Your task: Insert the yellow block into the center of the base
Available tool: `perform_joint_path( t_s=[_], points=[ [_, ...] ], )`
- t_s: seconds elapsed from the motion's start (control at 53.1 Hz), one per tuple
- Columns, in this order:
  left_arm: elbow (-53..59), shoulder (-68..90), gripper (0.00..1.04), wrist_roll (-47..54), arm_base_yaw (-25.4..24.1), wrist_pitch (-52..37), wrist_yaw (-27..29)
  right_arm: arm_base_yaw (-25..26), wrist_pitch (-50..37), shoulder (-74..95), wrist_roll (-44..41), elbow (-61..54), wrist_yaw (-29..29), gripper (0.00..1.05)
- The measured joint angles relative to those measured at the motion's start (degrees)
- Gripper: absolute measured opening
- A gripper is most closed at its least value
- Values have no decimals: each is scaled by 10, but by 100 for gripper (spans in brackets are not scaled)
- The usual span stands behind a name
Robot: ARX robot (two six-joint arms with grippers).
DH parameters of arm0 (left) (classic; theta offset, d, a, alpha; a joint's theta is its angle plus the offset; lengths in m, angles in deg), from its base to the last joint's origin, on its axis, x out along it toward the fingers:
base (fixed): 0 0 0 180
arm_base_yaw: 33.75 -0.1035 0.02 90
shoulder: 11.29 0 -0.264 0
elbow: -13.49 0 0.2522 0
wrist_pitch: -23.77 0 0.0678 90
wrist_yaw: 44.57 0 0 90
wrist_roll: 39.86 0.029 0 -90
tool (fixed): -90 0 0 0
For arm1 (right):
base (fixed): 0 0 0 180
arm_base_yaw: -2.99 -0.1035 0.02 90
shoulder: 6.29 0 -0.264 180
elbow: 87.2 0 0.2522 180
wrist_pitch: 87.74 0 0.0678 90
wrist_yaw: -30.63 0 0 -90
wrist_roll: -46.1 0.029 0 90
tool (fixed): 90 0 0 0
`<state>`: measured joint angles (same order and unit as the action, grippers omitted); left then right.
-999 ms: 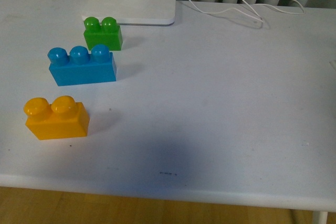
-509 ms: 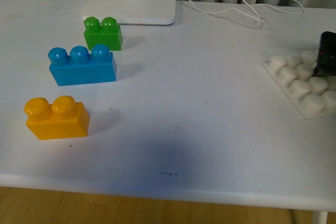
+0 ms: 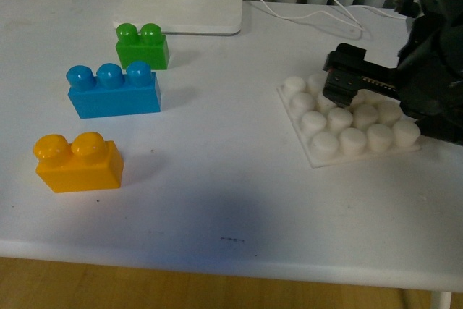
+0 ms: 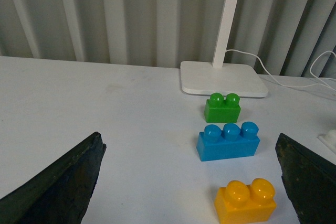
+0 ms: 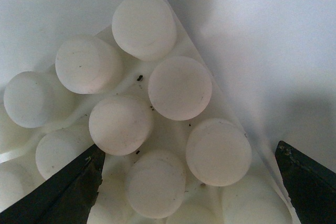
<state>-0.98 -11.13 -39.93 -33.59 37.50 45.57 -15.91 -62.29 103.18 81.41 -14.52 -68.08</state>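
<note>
the yellow block (image 3: 78,163) sits at the near left of the table (image 3: 231,186), just in front of the blue brick (image 3: 114,92), well apart from the base (image 3: 340,139) on the right. the right pincer (image 5: 188,153) hangs over the base, fingers spread wide. the left pincer (image 4: 189,137) is wide too, holding nothing.

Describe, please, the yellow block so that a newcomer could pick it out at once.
From the white lamp foot at the far edge of the table, three bricks run toward the near edge. The yellow block is the nearest, past the green brick and the blue brick: the only yellow-orange one, with two studs.
</note>
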Motion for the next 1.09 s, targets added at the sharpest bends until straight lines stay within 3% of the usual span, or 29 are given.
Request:
perform_joint_path(
  t_s=[0.49,1.093],
  points=[
    [0,0,98,0,0,0,0,-65,56,47,148,82,-59,95],
    [0,0,98,0,0,0,0,-83,76,68,181,118,-80,95]
  ],
)
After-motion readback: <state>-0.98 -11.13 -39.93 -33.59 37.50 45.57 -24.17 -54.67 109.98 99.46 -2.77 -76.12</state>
